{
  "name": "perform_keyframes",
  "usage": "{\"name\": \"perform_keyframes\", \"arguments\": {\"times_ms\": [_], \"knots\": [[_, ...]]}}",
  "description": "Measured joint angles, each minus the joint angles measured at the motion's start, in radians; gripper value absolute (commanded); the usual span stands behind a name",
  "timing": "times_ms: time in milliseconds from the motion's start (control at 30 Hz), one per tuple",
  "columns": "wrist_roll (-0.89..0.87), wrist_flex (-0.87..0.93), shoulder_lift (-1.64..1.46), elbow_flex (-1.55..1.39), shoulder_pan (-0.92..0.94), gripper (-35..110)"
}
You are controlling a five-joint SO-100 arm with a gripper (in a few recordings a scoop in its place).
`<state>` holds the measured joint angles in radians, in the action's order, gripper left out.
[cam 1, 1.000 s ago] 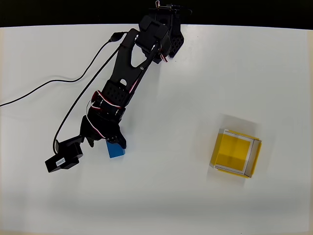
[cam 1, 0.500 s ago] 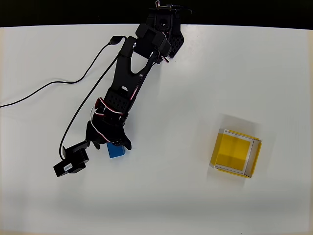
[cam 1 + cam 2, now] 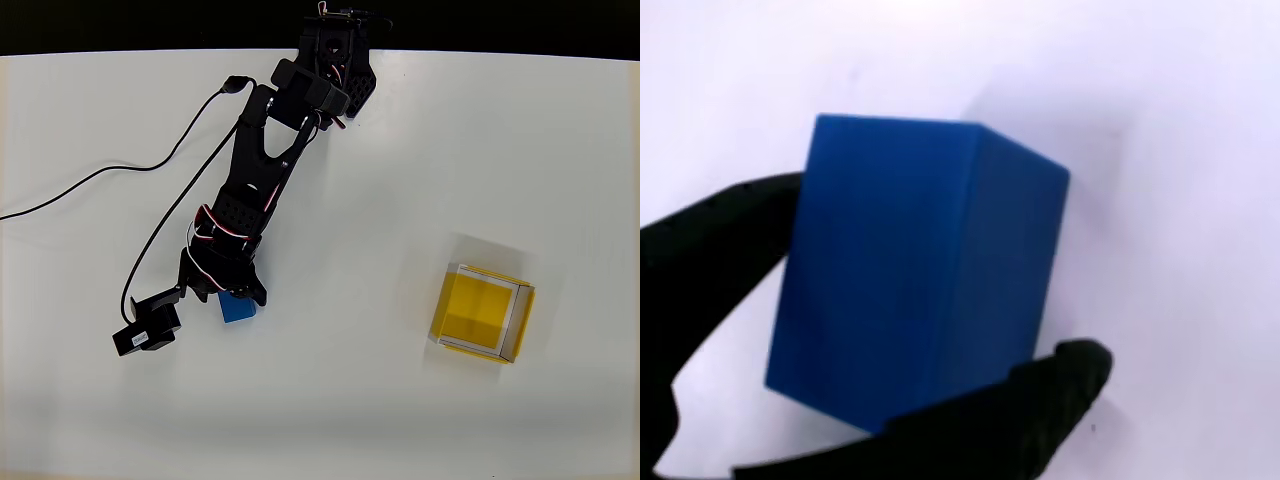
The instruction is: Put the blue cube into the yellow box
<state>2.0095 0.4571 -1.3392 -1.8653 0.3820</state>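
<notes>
The black two-finger gripper (image 3: 930, 330) is closing on the small matte bright-blue cube (image 3: 915, 285) from both sides, low over the white table (image 3: 330, 400) at left in the overhead view; the open yellow-floored box (image 3: 483, 313) waits well apart to the right, likely the next carry's destination

white desk (image 3: 420, 140), matte. black cable (image 3: 90, 180) snakes in from the left edge across it. dark strip (image 3: 150, 25) behind the desk's far edge.
</notes>
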Motion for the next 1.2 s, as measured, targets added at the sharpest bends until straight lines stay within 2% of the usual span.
{"name": "perform_keyframes", "arguments": {"times_ms": [267, 667, 1200], "knots": [[-0.012, -0.149, 0.0, -0.077, -0.035, 21], [-0.121, -0.25, -0.086, -0.224, -0.104, 19], [-0.276, -0.295, -0.58, -0.345, -0.426, 20]]}}
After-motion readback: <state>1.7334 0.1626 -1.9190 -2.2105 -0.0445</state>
